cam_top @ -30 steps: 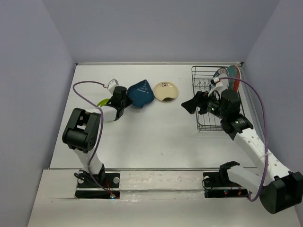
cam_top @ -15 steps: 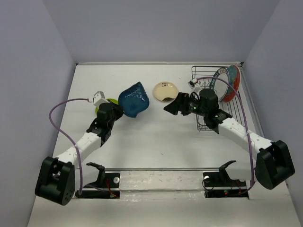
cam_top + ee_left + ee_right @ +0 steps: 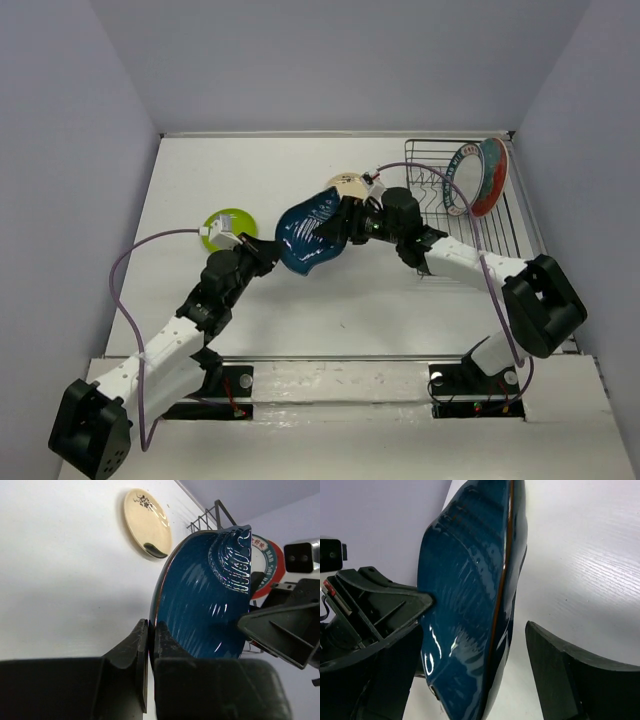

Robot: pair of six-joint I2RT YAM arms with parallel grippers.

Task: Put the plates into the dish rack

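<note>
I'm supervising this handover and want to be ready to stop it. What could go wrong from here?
1. The left gripper pinches only the rim of the dark teal teardrop plate, held on edge above the table; it could pivot or slip.
2. The right gripper straddles the far edge with jaws open; if the left releases first, the plate could drop near the small cream plate.

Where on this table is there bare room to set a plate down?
Bare table lies at the far left, behind the lime-green plate, and along the near middle between the two arms. Crowded: the centre, where the left gripper and right gripper meet at the teal plate by the cream plate.
</note>
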